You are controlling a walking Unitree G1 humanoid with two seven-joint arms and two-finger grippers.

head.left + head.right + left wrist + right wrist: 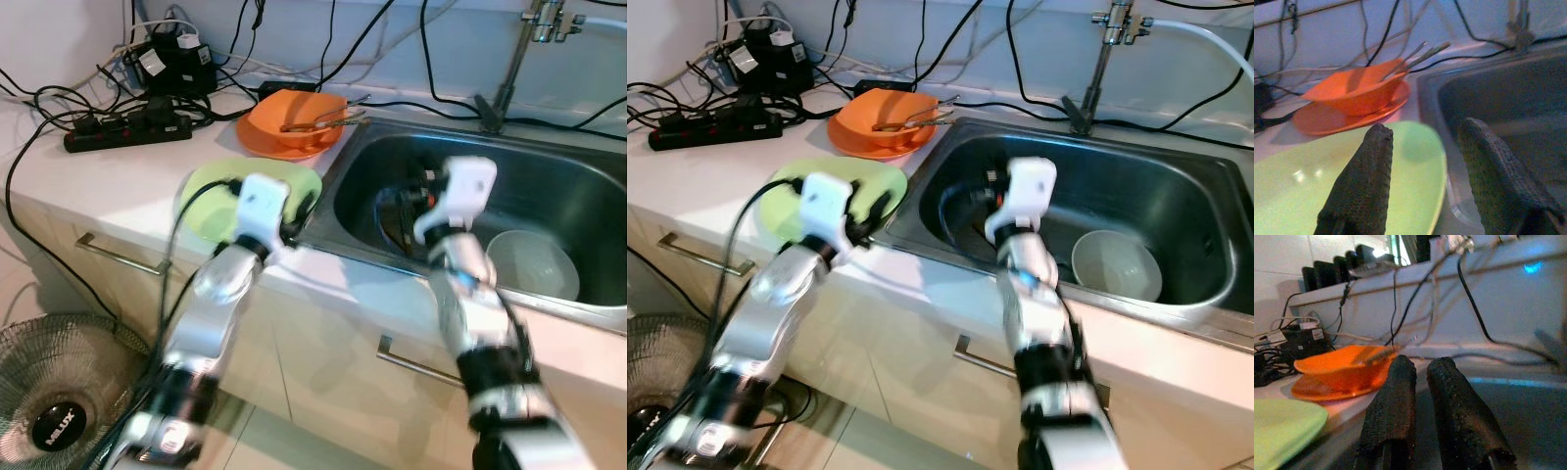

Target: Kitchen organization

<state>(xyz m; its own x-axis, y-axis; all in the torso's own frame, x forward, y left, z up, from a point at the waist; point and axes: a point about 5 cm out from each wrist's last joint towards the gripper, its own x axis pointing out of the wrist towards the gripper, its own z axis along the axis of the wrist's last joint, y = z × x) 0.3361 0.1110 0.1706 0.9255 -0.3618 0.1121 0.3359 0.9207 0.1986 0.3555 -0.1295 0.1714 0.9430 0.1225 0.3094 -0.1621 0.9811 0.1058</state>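
Left eye view, read left to right: a power strip (pixel 127 127) and tangled cables occupy the far left of the table (pixel 88 186); a green plate (pixel 211 191) lies flat near the front edge, just beside the sink (pixel 549 186); behind it an orange bowl (pixel 289 122) with cutlery (pixel 323 119) stands on an orange plate (pixel 1327 120); a white bowl (pixel 534 264) rests inside the sink basin.

Step in hand, as judged: approach to the green plate, grasp not yet made. The left gripper (pixel 1425 161) hovers low over the plate's sink-side rim; its jaws are released, with one finger above the plate surface and the other toward the sink edge; no contact is visible. The right gripper (pixel 1418 401) sits at the near-left part of the sink; its jaws are nearly clenched and grasp nothing.

Next move likely calls for lowering the left jaws so the rim lies between them; the thin, flat rim may slip.
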